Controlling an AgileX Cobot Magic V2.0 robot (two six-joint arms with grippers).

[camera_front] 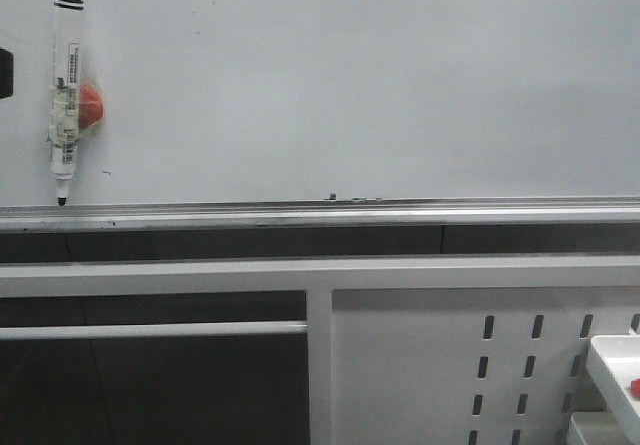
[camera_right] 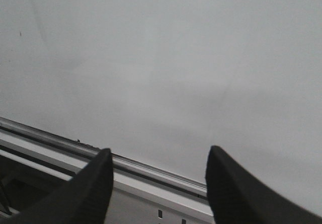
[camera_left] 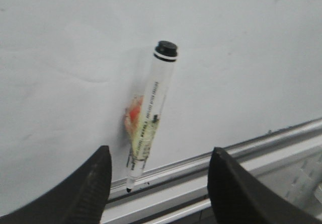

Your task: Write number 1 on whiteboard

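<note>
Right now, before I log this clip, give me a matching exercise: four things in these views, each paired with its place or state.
Column one:
1. marker
2. whiteboard
3. left gripper
4. perforated panel

Column two:
A. open, holding nothing, facing the marker
B. lower right of the front view, below the rail
C. hanging upright on the board's left side, tip down
D. no number 1 written on it

Pairs: 1-C, 2-D, 3-A, 4-B
</note>
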